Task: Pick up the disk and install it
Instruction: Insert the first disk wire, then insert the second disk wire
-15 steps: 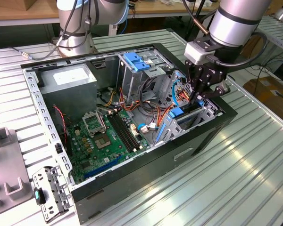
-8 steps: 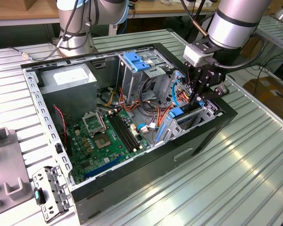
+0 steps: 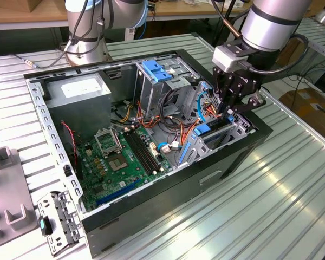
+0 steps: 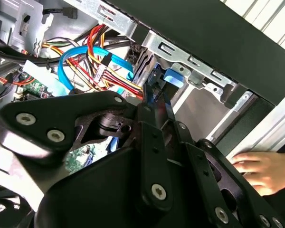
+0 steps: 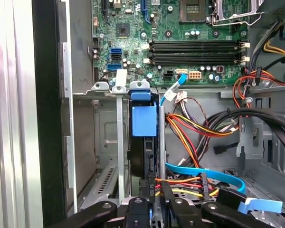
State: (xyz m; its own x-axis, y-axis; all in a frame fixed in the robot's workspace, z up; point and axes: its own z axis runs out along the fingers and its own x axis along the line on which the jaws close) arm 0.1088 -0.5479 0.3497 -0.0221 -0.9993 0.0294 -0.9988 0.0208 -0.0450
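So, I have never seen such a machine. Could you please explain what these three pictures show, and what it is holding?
A robot arm works over an open computer case lying on a ribbed metal table. The exterior view is taken from off the arm; both wrist views come from cameras riding near its wrist. Inside the case you see a green motherboard and coloured cables. The gripper holds nothing; its jaws are part open by the disk, a dark drive in a blue carrier, which stands on edge in a metal bay at the case's corner. In the second wrist view, a person's hand rests beside the case.
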